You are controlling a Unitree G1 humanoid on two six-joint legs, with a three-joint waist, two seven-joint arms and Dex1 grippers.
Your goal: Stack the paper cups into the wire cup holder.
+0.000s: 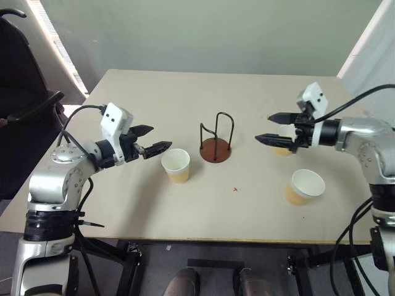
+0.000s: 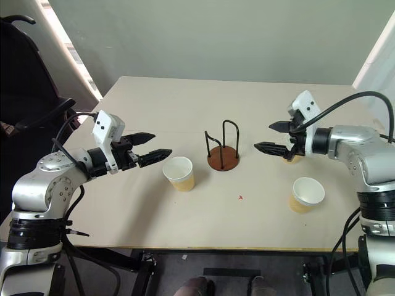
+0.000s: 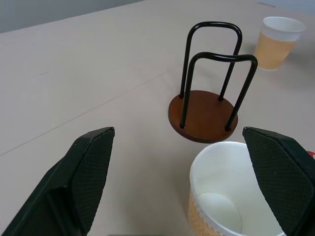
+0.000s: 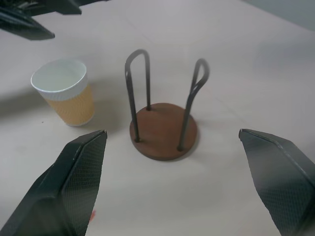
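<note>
The wire cup holder (image 1: pixel 216 143) stands upright near the middle of the tabletop (image 1: pixel 185 203), its two black loops rising from a round reddish-brown base with nothing inside them. Three paper cups sit upright on the surface, none in the holder. One cup (image 1: pixel 176 165) stands just left of the holder and a little nearer. A second cup (image 1: pixel 304 187) sits well to the right, toward the near edge. The third cup (image 1: pixel 282 148) is on the right, farther back, and partly hidden behind the right hand.

The left hand (image 1: pixel 150 140) hovers above the tabletop just left of the nearest-left cup, fingers spread wide and holding nothing; in its wrist view the cup sits between the two black fingers (image 3: pixel 83 177) but is not touched. The right hand (image 1: pixel 272 128) hangs over the right part of the tabletop, pointing toward the holder, fingers likewise wide apart and empty. It stands in front of the third cup, with open surface between it and the holder.

A tiny red speck (image 1: pixel 235 189) lies on the tabletop near the middle, toward the near edge. The tabletop is pale beige and plain. A dark chair (image 1: pixel 24 111) stands off the left side, and a grey-green wall (image 1: pixel 210 31) runs behind the far edge.
</note>
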